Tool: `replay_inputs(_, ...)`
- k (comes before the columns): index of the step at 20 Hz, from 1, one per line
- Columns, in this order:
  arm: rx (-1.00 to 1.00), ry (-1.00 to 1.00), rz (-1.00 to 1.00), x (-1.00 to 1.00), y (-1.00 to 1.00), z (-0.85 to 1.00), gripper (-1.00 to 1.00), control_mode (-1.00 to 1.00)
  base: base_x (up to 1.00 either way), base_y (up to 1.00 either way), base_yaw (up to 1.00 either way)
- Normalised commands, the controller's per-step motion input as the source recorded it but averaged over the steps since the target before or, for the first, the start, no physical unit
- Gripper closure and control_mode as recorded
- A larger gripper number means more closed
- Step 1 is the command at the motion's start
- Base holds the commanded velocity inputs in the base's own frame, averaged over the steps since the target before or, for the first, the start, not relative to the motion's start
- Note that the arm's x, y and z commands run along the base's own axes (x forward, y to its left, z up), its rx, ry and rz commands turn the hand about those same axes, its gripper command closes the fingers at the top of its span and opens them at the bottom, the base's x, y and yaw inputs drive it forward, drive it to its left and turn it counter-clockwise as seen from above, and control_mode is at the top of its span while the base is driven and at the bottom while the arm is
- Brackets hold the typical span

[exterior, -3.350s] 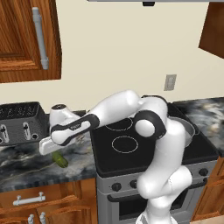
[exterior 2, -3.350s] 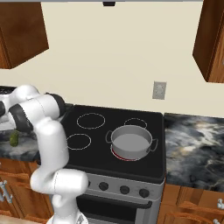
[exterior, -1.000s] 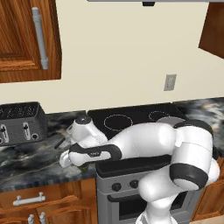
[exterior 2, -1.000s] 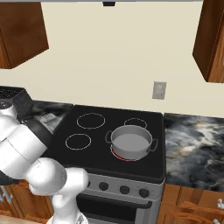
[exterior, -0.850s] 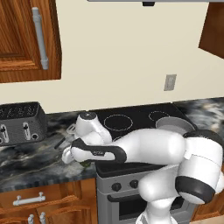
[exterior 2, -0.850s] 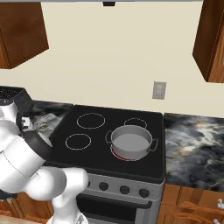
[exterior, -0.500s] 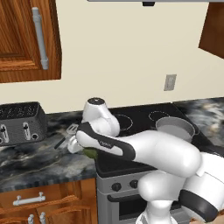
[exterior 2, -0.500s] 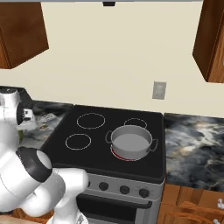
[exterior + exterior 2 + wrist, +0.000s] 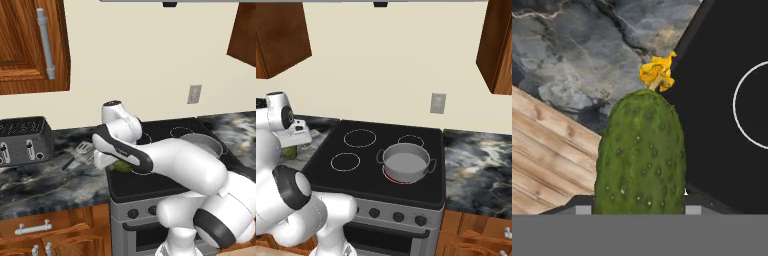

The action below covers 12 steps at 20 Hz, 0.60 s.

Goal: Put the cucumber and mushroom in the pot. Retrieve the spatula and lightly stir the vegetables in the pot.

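One cucumber stood between the fingertips of the gripper, which was closed on its sides and held it clear of the bench. In the hand view it filled the middle, knobbly and dark green, with the edge of the stove running just beside it. From the left base view a sliver of the cucumber showed under the gripper, at the stove's left front corner. In the right base view the cucumber hung left of the stove, under the gripper.

One mushroom lay on the bench, touching or just short of the stove's left edge; it looked yellow with a pale stem. One spatula lay on the bench left of the stove, near the gripper, its slotted head toward the wall and its black handle toward the front.

One pot sat on the stove's front right burner, its pale inside bare, a reddish ring at its base. Four burner rings could be counted on the stove in all. One toaster stood on the bench, well left of the stove.
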Motion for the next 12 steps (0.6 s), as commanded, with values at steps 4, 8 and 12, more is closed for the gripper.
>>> replay_inputs(4,-0.16,0.06,-0.05,0.00,-0.80,0.00,1.00,-1.00,0.00,0.00,0.00)
replay_inputs(8,-0.03,0.00,-0.17,0.00,-0.97,0.00,1.00,-1.00,0.00,0.00,0.00)
replay_inputs(12,0.04,-0.07,-0.21,-0.01,-1.00,0.00,1.00,-1.00,0.00,0.00,0.00)
